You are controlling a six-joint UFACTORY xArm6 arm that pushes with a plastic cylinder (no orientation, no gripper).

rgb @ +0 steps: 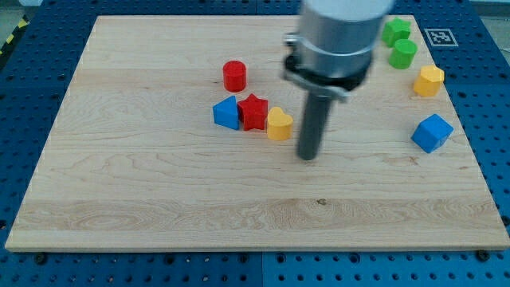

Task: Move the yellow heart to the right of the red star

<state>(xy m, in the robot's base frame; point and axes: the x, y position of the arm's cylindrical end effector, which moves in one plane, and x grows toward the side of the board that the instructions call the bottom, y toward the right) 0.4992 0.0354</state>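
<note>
The yellow heart (279, 124) lies near the middle of the wooden board (159, 199), touching the right side of the red star (253, 111). A blue block (226, 113) touches the star's left side. My tip (307, 156) is on the board just right of and slightly below the yellow heart, a small gap apart from it. The arm's grey body (339, 36) hangs above it at the view's top.
A red cylinder (234, 76) stands above the star. At the view's right are a green block (396, 31), a green cylinder (404, 53), a yellow block (429, 80) and a blue cube (432, 132). A tag marker (437, 36) is at the top right corner.
</note>
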